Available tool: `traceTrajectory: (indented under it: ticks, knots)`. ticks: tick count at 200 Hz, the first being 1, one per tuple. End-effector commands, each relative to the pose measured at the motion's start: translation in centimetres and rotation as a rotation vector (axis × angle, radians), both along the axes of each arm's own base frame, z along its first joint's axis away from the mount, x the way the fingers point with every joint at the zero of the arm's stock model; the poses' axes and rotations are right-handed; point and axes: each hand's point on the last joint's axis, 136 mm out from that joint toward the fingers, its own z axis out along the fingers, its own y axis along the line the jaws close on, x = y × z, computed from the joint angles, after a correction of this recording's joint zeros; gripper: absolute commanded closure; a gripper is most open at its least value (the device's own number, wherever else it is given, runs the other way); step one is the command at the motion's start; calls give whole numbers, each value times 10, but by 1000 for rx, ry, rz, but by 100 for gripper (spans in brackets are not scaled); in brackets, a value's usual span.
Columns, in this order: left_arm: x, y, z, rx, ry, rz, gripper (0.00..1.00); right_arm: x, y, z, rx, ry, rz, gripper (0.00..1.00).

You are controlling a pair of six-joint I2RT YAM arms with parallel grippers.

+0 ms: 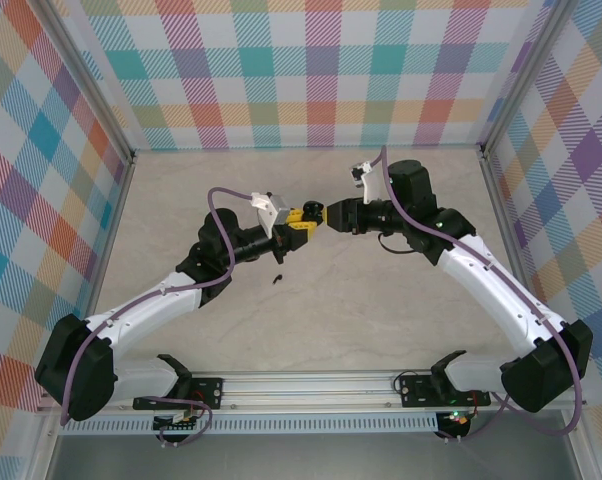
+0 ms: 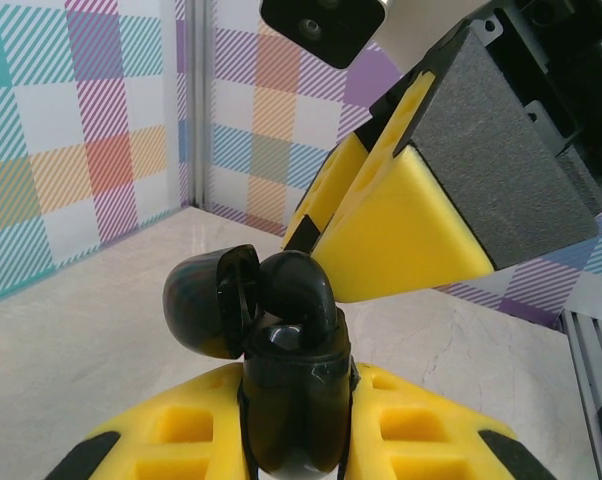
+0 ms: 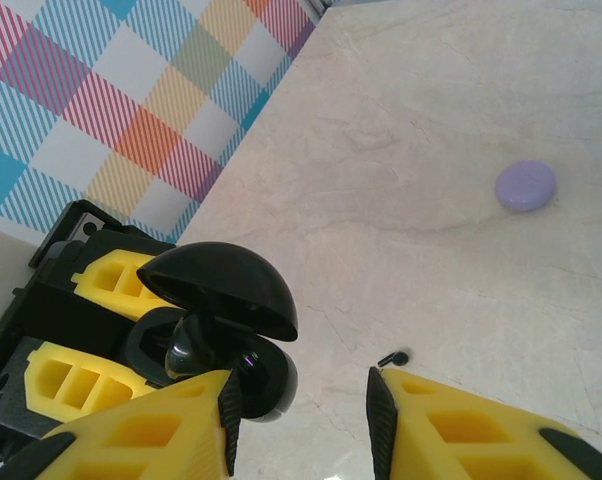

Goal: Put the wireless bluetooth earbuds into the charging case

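The main risk was a nudge. The right jaws, only partly open, hovered just beside the open black charging case (image 3: 226,285). A careless approach could have knocked its raised lid shut or twisted the case in its grip. The left jaws pinched that case by its lower body, with the lid tipped back. A glossy black earbud (image 3: 186,345) seemed to sit in one well, perhaps not fully seated, so an off-centre push might have popped it out.

A second black earbud (image 3: 393,357) lay loose on the desk (image 3: 431,100), beneath where the two pairs of jaws met and apart from the case. Tiny and smooth, it would likely skid or flip if pinched unevenly. A rounded lilac piece (image 3: 526,186) lay farther off on the desk.
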Motion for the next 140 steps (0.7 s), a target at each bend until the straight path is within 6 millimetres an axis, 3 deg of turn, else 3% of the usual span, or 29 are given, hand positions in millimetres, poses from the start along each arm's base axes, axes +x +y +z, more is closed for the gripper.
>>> traceTrajectory:
  ticks: [1,140]
  knots:
    - [-9,-3,29,-49,-59,-33,100,-3,1,18,12,-52,22,60]
    - [-16,-10,26,-35,-36,-98,100,1,15,11,-11,-2,66,58]
